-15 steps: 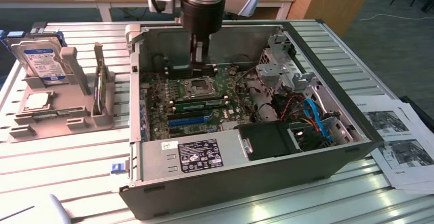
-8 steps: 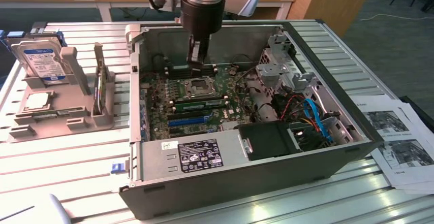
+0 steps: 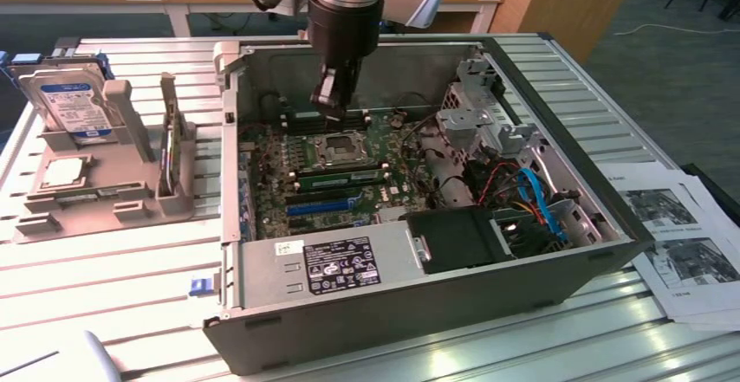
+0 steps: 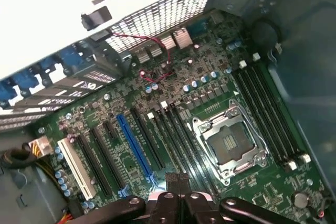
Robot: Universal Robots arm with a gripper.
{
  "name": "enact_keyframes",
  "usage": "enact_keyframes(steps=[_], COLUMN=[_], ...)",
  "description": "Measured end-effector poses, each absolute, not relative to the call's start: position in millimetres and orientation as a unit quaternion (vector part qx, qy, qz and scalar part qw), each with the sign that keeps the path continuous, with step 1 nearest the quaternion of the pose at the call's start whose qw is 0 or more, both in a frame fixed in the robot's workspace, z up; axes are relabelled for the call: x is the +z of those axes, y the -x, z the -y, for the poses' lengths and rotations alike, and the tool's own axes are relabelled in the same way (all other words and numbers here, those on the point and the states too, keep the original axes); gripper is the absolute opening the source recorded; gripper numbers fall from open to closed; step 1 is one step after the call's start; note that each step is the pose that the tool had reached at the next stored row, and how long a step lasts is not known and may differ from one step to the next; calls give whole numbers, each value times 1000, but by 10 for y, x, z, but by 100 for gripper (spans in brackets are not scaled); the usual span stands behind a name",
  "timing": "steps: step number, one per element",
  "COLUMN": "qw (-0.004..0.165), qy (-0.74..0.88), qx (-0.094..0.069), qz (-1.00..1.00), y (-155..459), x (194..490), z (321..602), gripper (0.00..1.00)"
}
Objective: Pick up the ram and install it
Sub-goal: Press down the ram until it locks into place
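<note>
A thin olive-green board, an expansion card, appears to stand on edge in a slot of the grey stand on the exterior view's left, outside the case. My gripper hangs inside the open computer case, above the motherboard near the CPU socket. In the wrist view the gripper has its dark fingertips pressed together over the long black memory slots beside the socket. I see no board between them. A green stick sits seated in a slot below the socket.
The stand also carries a silver hard drive with a blue-white label. A bright blue slot strip lies among the expansion slots. A drive cage, cables and a black power supply crowd the case's right side. Papers lie on the table.
</note>
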State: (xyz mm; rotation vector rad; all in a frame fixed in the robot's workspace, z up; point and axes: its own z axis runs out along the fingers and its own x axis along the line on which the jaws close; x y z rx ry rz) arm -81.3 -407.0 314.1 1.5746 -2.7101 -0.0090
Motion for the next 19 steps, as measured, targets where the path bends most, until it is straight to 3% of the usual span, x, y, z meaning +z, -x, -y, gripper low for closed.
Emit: enact_keyframes(steps=[19], qw=[2], qy=[-352], qx=[-3], qz=[936], y=[813], x=[3141], z=[4070], gripper=[10])
